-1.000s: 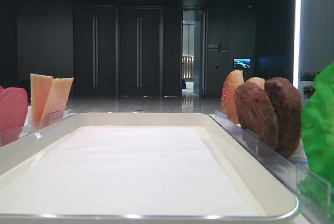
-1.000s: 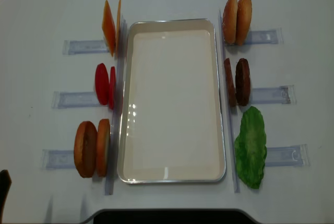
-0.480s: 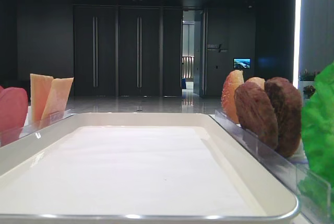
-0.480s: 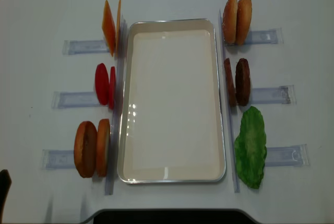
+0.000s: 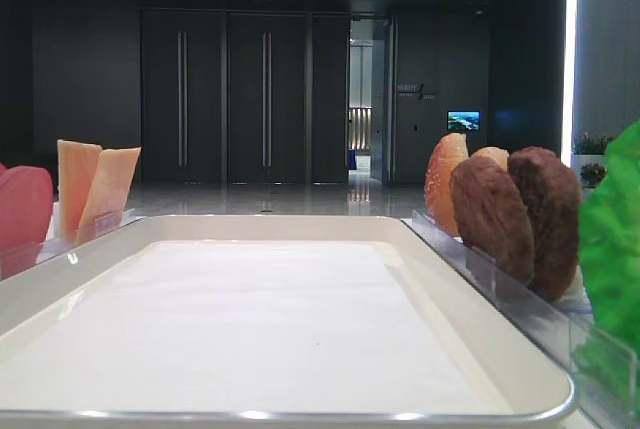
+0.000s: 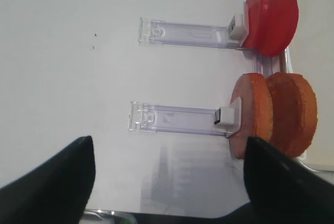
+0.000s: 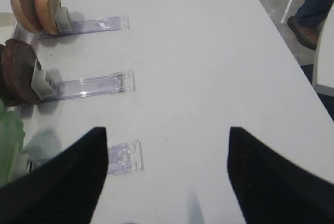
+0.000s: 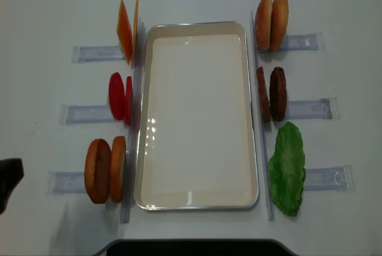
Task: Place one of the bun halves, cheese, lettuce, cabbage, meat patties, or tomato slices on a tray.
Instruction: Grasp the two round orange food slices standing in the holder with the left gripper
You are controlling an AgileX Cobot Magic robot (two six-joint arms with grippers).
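Note:
The cream tray (image 8: 197, 203) lies bare in the middle of the table. Left of it stand cheese (image 8: 126, 31), tomato slices (image 8: 119, 96) and two bun halves (image 8: 104, 169). Right of it stand two more bun halves (image 8: 271, 23), the meat patties (image 8: 271, 93) and the lettuce (image 8: 286, 169). No cabbage is in view. My left gripper (image 6: 167, 182) is open over bare table, left of the near buns (image 6: 276, 114); only its tip (image 8: 7, 181) shows from above. My right gripper (image 7: 167, 177) is open and empty, right of the lettuce (image 7: 8, 140).
Clear plastic racks (image 8: 92, 53) hold each food upright and stick outward from the tray. The table's right edge (image 7: 282, 41) runs close by, and a person's shoe (image 7: 305, 25) stands beyond it. The low view shows the tray rim (image 5: 300, 224) between both rows.
The left gripper's dark tip has come further into the overhead view at the left edge, toward the near buns. The foods and the tray have not moved.

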